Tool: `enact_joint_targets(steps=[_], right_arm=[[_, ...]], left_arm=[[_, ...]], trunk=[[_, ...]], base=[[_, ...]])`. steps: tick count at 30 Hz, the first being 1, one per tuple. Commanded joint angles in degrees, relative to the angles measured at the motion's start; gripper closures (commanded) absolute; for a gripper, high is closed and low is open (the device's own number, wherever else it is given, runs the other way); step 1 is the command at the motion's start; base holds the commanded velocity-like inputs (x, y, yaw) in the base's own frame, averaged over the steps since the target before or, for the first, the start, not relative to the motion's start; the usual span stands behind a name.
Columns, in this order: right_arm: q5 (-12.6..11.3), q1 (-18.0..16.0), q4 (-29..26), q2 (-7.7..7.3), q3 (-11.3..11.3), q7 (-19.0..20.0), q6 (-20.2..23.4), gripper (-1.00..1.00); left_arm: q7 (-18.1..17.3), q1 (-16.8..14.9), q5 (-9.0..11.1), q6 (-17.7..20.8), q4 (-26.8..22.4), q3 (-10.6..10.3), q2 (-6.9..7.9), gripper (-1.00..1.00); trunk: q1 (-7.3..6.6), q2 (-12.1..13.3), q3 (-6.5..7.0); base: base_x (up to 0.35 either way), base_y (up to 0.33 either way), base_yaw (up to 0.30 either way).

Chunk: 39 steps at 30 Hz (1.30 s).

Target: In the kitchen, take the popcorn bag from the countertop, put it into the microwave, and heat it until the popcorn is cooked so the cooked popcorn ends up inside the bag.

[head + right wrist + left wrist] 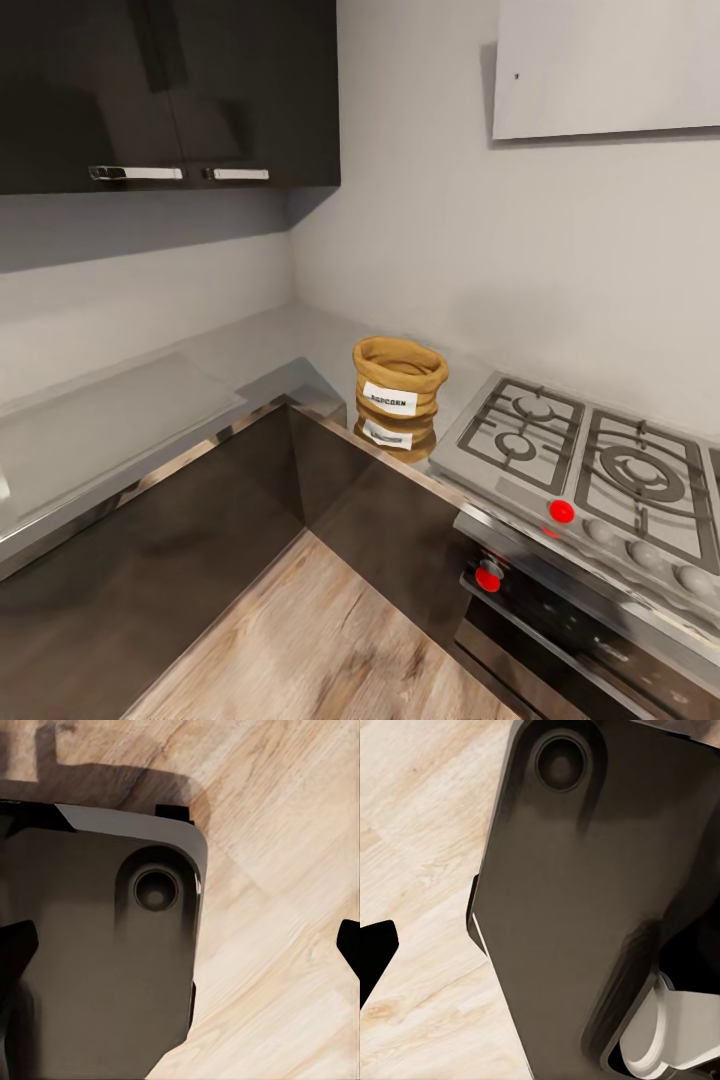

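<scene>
**Facing the corner, bag on the worktop**

Looking down from the head, we see the popcorn bag (399, 391) upright on the grey, mirror-smooth countertop (120, 430), just left of the steel hob (590, 470) with its grates and red knobs. The bag is a coarse tan sack with a rolled rim and a white label; its reflection lies below it. Dark glossy cabinets (170, 90) hang at far left. Each wrist view shows our dark base over pale wood floor (285, 945); dark fingertips sit at the right view's opposite edges, so that gripper looks spread. The left one we cannot tell.

The tan popcorn bag (399, 380) stands upright, rim rolled down, on the grey countertop (250, 350) near its inner corner.
</scene>
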Motion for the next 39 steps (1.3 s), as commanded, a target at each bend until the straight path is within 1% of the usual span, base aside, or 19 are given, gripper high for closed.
enact_joint_targets(steps=[1, 3, 5, 7, 8, 10, 11, 13, 15, 16, 18, 19, 21, 24, 26, 29, 30, 32, 39], right_arm=[[0.72, -0.07, -0.25, 0.16, -0.52, -0.05, -0.19, -1.0], [2.02, -0.09, -3.4, 1.01, -0.56, 0.15, -0.01, -1.0], [4.65, -0.1, -8.61, 3.04, -0.57, 0.33, 2.07, -1.0], [6.93, -0.11, -14.95, 5.93, -0.57, 0.72, 7.27, -1.0], [7.57, -0.11, -19.27, 8.05, -0.57, 1.75, 10.7, -1.0], [8.08, -0.11, -26.91, 11.05, -0.2, 5.4, 16.34, -1.0], [8.15, -0.11, -29.9, 11.54, 0.78, 7.42, 18.77, -1.0], [7.98, -0.11, -37.09, 11.54, 6.22, 13.21, 25.34, -1.0], [6.71, -0.11, -45.78, 11.54, 13.4, 19.81, 32.69, -1.0], [4.19, -0.11, -56.26, 11.54, 18.14, 23.89, 39.87, -1.0], [0.59, -0.11, -69.29, 11.54, 26.0, 26.61, 50.66, -1.0], [-1.73, -0.11, -74.38, 11.54, 29.82, 27.3, 56.01, -1.0], [-6.28, 0.11, -79.96, 11.54, 35.16, 27.88, 63.66, -1.0], [-9.87, -2.2, -82.51, 11.54, 39.03, 28.08, 64.7, -1.0], [-12.49, -6.53, -83.03, 11.54, 40.11, 28.13, 64.7, -1.0], [-17.96, -15.01, -83.25, 11.54, 40.56, 28.06, 64.7, -1.0], [-18.74, -17.05, -83.25, 11.54, 40.59, 28.04, 64.7, -1.0], [-19.7, -22.2, -83.12, 11.54, 40.63, 27.99, 64.7, -1.0], [-20.09, -35.88, -82.02, 11.54, 40.45, 27.54, 64.7, -1.0]], left_arm=[[0.21, -0.01, 0.12, -0.13, -0.02, 0.13, -0.02, -1.0], [0.29, -0.01, 0.11, -0.13, -0.02, 0.13, -0.08, -1.0], [0.32, -0.01, 0.03, -0.13, -0.02, 0.11, -0.1, -1.0], [0.33, -0.01, -0.07, -0.13, -0.02, 0.13, -0.11, -1.0], [0.33, -0.01, -0.19, -0.13, -0.02, 0.09, -0.11, -1.0], [0.33, -0.01, -0.33, -0.13, -0.02, 0.07, -0.11, -1.0], [0.33, -0.01, -0.38, -0.13, -0.02, 0.04, -0.11, -1.0], [0.34, -0.01, -0.49, -0.13, -0.02, -0.02, -0.11, -1.0], [0.34, -0.01, -0.53, -0.13, -0.02, -0.04, -0.16, -1.0], [0.34, -0.01, -0.54, -0.1, 0.01, -0.08, -0.19, -1.0], [0.33, -0.01, -0.57, -0.06, 0.03, -0.12, -0.32, -1.0], [0.33, -0.01, -0.6, -0.05, 0.02, -0.13, -0.41, -1.0], [0.27, 0.01, -0.63, -0.05, 0.04, -0.19, -0.51, -1.0], [0.25, 0.0, -0.64, -0.05, 0.04, -0.21, -0.54, -1.0], [0.27, -0.01, -0.64, -0.05, 0.02, -0.22, -0.55, -1.0], [0.26, -0.01, -0.64, -0.05, 0.05, -0.22, -0.55, -1.0], [0.26, -0.01, -0.66, -0.05, 0.02, -0.22, -0.55, -1.0], [0.26, -0.01, -0.64, -0.05, 0.04, -0.22, -0.55, -1.0], [0.25, -0.01, -0.69, -0.05, 0.03, -0.22, -0.55, -1.0]], trunk=[[0.0, -0.04, -0.05], [0.0, -0.04, -0.05], [0.0, -0.04, -0.05], [0.0, -0.04, -0.05], [0.0, -0.04, -0.05], [0.0, -0.04, -0.05], [0.0, -0.04, -0.05], [0.0, -0.04, -0.05], [0.0, -0.04, -0.05], [0.0, -0.04, -0.05], [0.0, -0.04, -0.05], [0.0, -0.04, -0.05], [0.0, -0.04, -0.05], [0.0, -0.04, -0.05], [0.0, -0.04, -0.05], [0.0, -0.04, -0.05], [0.0, -0.04, -0.05], [0.0, -0.04, -0.05], [0.0, -0.04, -0.05]], base=[[0.0, 0.0, 0.0], [0.0, 0.0, 0.0], [0.0, 0.0, 0.0], [0.0, 0.0, 0.0], [0.0, 0.0, 0.0], [0.0, 0.0, 0.0], [0.0, 0.0, 0.0], [0.0, 0.0, 0.0], [0.0, 0.0, 0.0], [0.0, 0.0, 0.0], [0.0, 0.0, 0.0], [0.0, 0.0, 0.0], [0.0, 0.0, 0.0], [0.0, 0.0, 0.0], [0.0, 0.0, 0.0], [0.0, 0.0, 0.0], [0.0, 0.0, 0.0], [0.0, 0.0, 0.0], [0.0, 0.0, 0.0]])
